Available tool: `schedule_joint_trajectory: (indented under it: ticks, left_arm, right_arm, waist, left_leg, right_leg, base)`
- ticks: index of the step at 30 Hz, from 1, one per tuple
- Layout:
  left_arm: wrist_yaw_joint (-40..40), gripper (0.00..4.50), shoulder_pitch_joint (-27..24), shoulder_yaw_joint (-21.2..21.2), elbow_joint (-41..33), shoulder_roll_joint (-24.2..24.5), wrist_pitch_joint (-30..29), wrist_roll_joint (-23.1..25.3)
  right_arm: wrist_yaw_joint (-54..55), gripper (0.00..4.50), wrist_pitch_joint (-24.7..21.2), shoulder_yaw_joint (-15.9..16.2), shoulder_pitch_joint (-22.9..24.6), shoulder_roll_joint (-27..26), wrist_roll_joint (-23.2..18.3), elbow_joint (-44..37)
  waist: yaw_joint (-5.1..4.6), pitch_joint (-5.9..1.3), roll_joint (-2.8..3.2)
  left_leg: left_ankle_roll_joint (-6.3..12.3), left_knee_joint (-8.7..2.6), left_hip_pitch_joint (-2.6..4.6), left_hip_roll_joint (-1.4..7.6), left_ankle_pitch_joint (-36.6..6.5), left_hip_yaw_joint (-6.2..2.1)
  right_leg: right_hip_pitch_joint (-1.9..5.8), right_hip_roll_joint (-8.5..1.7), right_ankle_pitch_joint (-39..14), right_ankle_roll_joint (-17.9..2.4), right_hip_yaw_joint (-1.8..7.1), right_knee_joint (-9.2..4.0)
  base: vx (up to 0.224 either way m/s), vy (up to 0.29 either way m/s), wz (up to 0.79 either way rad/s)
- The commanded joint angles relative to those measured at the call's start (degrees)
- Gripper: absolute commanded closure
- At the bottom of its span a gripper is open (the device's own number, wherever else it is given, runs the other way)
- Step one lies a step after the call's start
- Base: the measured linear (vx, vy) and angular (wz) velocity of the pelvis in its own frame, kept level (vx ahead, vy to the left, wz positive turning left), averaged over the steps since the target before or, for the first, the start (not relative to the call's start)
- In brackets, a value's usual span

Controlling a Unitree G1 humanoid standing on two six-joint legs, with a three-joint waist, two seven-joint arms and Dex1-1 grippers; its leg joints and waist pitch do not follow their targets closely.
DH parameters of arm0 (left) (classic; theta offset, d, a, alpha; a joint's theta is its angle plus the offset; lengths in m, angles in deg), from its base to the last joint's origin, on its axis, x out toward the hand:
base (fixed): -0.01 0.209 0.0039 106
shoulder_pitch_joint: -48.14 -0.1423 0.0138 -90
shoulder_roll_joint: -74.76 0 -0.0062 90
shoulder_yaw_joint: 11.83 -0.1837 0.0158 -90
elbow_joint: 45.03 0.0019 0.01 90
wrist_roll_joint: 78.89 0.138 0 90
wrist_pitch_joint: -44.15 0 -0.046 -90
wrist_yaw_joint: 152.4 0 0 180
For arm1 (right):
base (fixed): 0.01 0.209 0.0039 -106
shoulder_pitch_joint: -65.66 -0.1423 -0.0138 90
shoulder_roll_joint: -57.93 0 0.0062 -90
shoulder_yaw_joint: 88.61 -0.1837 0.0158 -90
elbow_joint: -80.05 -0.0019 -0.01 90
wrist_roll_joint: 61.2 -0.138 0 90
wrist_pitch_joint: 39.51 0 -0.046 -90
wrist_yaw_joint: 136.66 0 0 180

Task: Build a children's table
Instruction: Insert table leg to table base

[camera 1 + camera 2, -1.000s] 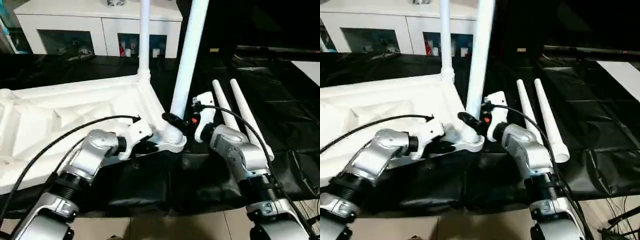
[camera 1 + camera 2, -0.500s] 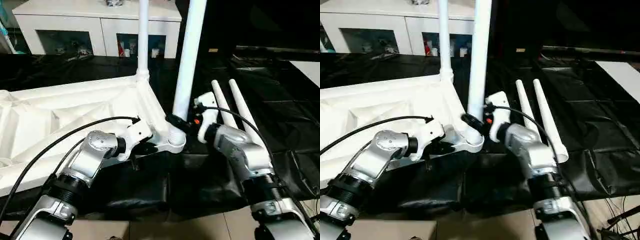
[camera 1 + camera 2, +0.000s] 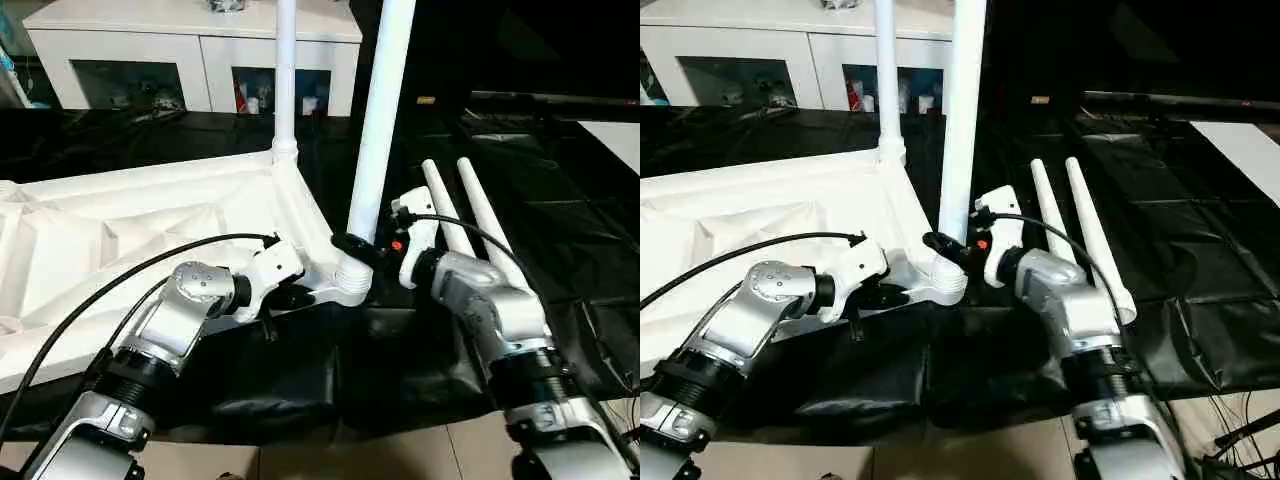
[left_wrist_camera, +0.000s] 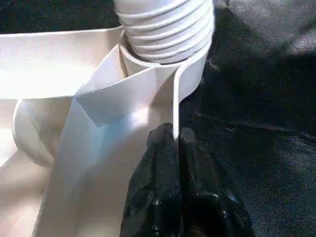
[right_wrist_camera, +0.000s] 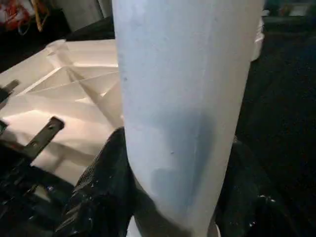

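The white table top point(image 3: 150, 220) lies underside up on black sheeting. One leg point(image 3: 286, 70) stands in its far corner socket. A second leg point(image 3: 383, 110) rises, slightly tilted, from the near right corner socket point(image 3: 350, 285), its threaded end point(image 4: 165, 24) sitting in the socket. My right gripper point(image 3: 352, 245) is shut around this leg just above the socket, with black fingers point(image 5: 98, 192) on either side of the tube point(image 5: 182, 98). My left gripper point(image 3: 295, 297) is shut on the top's thin rim point(image 4: 174, 98) beside that socket.
Two loose legs point(image 3: 445, 215) point(image 3: 490, 225) lie side by side on the sheeting right of my right arm. A white cabinet point(image 3: 200, 50) with glass doors stands at the back. Bare floor shows along the near edge.
The near leg stands a little straighter in its socket, and my right gripper has shifted slightly with it. The left gripper keeps its hold on the rim.
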Motion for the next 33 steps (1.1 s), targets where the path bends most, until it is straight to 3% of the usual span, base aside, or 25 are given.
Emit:
schedule_joint_trajectory:
  ticks: [1,4,8,13,17,18,19,22,27,33]
  left_arm:
    - [-0.6,4.50,-1.9,-1.6,1.9,-0.4,-0.7,0.6]
    - [-0.6,4.50,-2.1,-1.5,1.7,-0.3,-0.9,0.6]
    - [-0.6,4.50,-2.2,-1.5,1.4,-0.1,-1.0,0.6]
    - [-0.7,4.50,-2.1,-1.3,1.6,0.1,-0.8,0.5]
    - [-0.8,4.50,-2.0,-1.2,1.6,0.2,-0.8,0.4]
    - [-0.9,4.50,-2.0,-1.2,1.8,0.2,-0.7,0.5]
    - [-0.9,4.50,-1.9,-1.2,1.8,0.2,-0.7,0.5]
    - [-0.8,4.50,-1.8,-1.4,2.0,0.5,-0.6,0.7]
    - [-0.7,4.50,-1.9,-1.6,2.1,0.8,-0.5,0.9]
    - [-0.5,4.50,-2.0,-1.7,1.9,0.9,-0.5,0.9]
  right_arm:
    - [1.5,2.65,0.6,-0.9,-0.2,-0.2,0.5,2.5]
    - [1.5,2.65,1.0,-1.7,0.3,-0.6,-0.4,3.2]
    - [0.7,2.65,2.4,-2.5,2.1,-1.0,-0.9,4.3]
    - [-0.6,2.65,4.9,-3.2,5.2,-1.8,-1.9,3.5]
    - [0.0,2.65,11.5,-2.2,8.1,-1.9,0.6,4.5]
    - [0.7,2.65,14.0,-2.2,8.9,-2.1,1.4,4.8]
    - [0.9,2.65,14.6,-2.3,9.1,-2.2,1.5,4.9]
    - [3.4,2.65,20.3,-0.4,10.7,-1.6,5.7,4.8]
    - [2.7,2.65,19.3,2.4,11.3,-0.8,7.6,3.2]
    - [0.7,2.65,15.7,5.0,10.1,0.1,8.5,3.0]
  waist:
    - [-0.10,-3.37,-0.02]
    - [-0.09,-3.37,-0.13]
    - [-0.12,-3.31,0.17]
    - [-0.10,-3.42,0.25]
    - [-0.07,-3.45,0.44]
    - [0.00,-3.44,0.86]
    - [-0.04,-3.43,0.76]
    - [-0.15,-3.36,0.98]
    - [-0.39,-3.15,0.97]
    - [-0.43,-3.19,0.87]
  left_leg:
    - [-0.35,-4.20,0.71,0.15,-18.6,0.59]
    - [-0.16,-4.23,0.75,0.18,-18.7,0.60]
    - [-0.45,-4.34,0.80,0.19,-20.2,0.51]
    - [-0.13,-4.35,0.72,0.19,-19.9,0.53]
    - [-0.18,-4.39,0.73,0.23,-20.5,0.53]
    - [-0.27,-4.46,0.78,0.16,-20.9,0.43]
    - [-0.29,-4.47,0.80,0.23,-21.2,0.49]
    - [-0.70,-4.62,0.81,0.19,-22.9,0.34]
    - [-0.71,-4.82,0.90,0.15,-25.6,0.16]
    - [-0.37,-4.82,0.80,0.19,-25.0,0.18]
  right_leg:
    - [2.09,-1.58,-17.1,-9.5,0.79,-4.45]
    - [2.09,-1.57,-17.5,-9.4,0.79,-4.47]
    - [1.97,-1.56,-18.5,-9.2,0.79,-4.63]
    - [2.07,-1.51,-16.8,-9.5,0.79,-4.60]
    - [2.00,-1.58,-17.3,-9.5,0.74,-4.73]
    - [2.03,-1.57,-17.8,-9.4,0.74,-4.71]
    - [1.90,-1.58,-17.9,-9.4,0.77,-4.87]
    - [1.83,-1.45,-18.9,-9.2,0.69,-4.97]
    - [1.72,-1.32,-21.8,-8.4,0.69,-5.23]
    - [1.76,-1.29,-20.3,-8.8,0.79,-5.09]
  base:
    - [0.000,0.000,0.00]
    - [0.000,0.000,0.00]
    - [0.000,0.000,0.00]
    - [0.000,0.000,0.00]
    - [0.000,0.000,0.00]
    - [0.000,0.000,0.00]
    - [0.000,0.000,0.00]
    - [0.000,0.000,0.00]
    - [0.000,0.000,0.00]
    - [0.000,0.000,0.00]
